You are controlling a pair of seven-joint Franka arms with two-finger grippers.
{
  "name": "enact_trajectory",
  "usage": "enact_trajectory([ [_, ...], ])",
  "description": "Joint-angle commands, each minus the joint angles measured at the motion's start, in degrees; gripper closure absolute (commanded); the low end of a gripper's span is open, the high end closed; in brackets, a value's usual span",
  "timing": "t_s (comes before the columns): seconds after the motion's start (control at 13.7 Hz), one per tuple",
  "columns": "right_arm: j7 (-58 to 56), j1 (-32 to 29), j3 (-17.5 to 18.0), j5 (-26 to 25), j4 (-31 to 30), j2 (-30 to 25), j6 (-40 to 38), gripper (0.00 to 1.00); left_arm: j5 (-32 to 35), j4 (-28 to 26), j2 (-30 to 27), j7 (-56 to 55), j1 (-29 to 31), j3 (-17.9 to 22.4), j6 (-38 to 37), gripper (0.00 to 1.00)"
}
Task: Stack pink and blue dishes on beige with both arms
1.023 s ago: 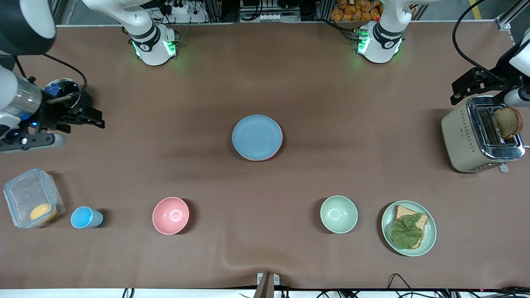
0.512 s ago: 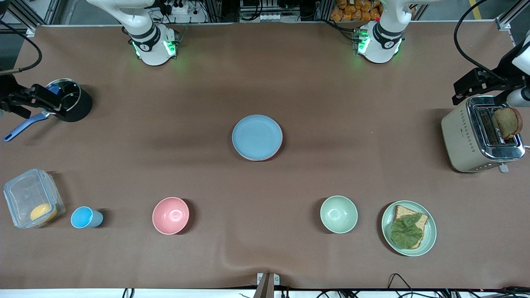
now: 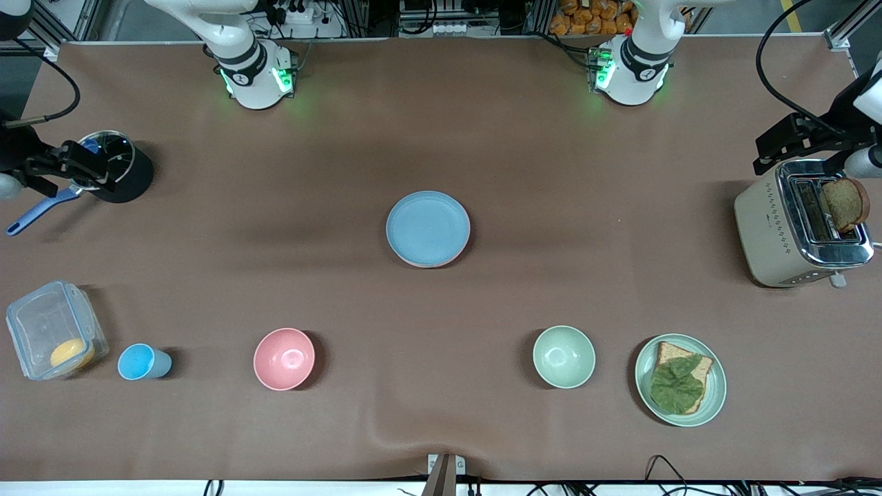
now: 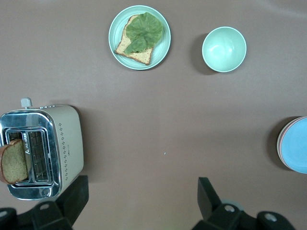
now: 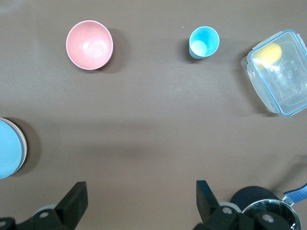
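Note:
The light blue plate (image 3: 428, 227) lies in the middle of the table, on top of a stack. A thin pale pink plate rim (image 4: 279, 143) shows under the blue plate (image 4: 298, 144) in the left wrist view. The blue plate (image 5: 6, 148) also shows at the edge of the right wrist view. The beige plate is hidden. My right gripper (image 3: 93, 167) (image 5: 141, 188) hangs open and empty over the black pot. My left gripper (image 3: 766, 147) (image 4: 142, 186) hangs open and empty beside the toaster.
A black pot (image 3: 117, 169) with a blue handle stands at the right arm's end, a toaster (image 3: 778, 231) with bread at the left arm's end. Nearer the front camera: clear box (image 3: 52, 331), blue cup (image 3: 141, 362), pink bowl (image 3: 284, 359), green bowl (image 3: 563, 357), green plate (image 3: 716, 393) with bread.
The right arm has drawn back from over the table toward its own end, uncovering the pot. Since half a second ago it has hardly moved. The left arm has stayed still.

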Motion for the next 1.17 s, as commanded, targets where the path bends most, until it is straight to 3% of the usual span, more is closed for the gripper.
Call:
enact_trajectory([
  [0.0, -0.79, 1.23, -2.27, -1.12, -0.79, -0.51, 0.34, 0.00, 0.87, 0.37, -0.29, -0.02, -0.14, -0.26, -0.67, 0.00],
  [1.1, -0.97, 2.73, -2.01, -1.03, 2.20, 1.42, -2.83, 0.00, 0.34, -0.95, 0.15, 0.60, 0.99, -1.92, -0.67, 0.00],
])
